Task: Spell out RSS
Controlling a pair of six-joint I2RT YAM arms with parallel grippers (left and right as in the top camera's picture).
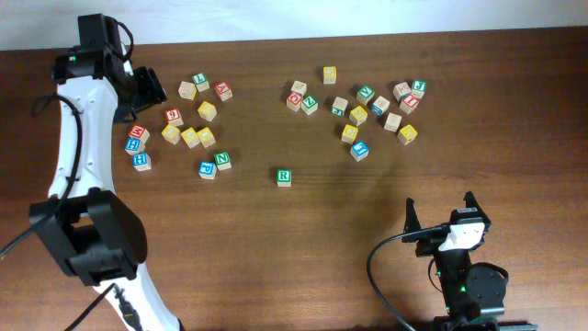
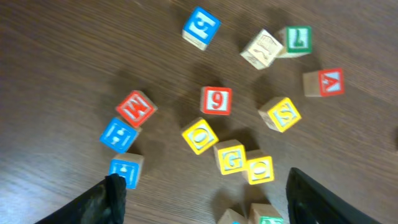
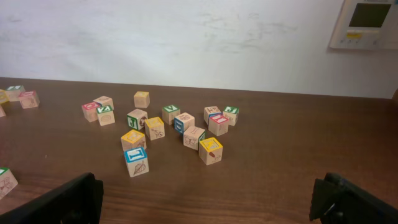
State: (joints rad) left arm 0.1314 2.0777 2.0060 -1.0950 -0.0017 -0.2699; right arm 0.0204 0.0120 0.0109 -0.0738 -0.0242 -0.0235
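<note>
The green "R" cube (image 1: pixel 284 176) stands alone near the table's middle. Several yellow-faced cubes lie in the left cluster (image 1: pixel 190 137), and one of them (image 2: pixel 283 114) shows an S-like letter. More yellow cubes lie in the right cluster (image 1: pixel 358 115). My left gripper (image 1: pixel 150 88) is open and empty, hovering over the left cluster's far left side; its fingers frame the bottom of the left wrist view (image 2: pixel 208 205). My right gripper (image 1: pixel 441 215) is open and empty near the front right, with the right cluster ahead of it (image 3: pixel 211 205).
The left cluster also holds a green "N" cube (image 1: pixel 222 161) and blue (image 2: pixel 118 134) and red (image 2: pixel 216 100) cubes. A green-topped cube (image 3: pixel 5 180) sits at the left edge of the right wrist view. A white wall runs behind the table.
</note>
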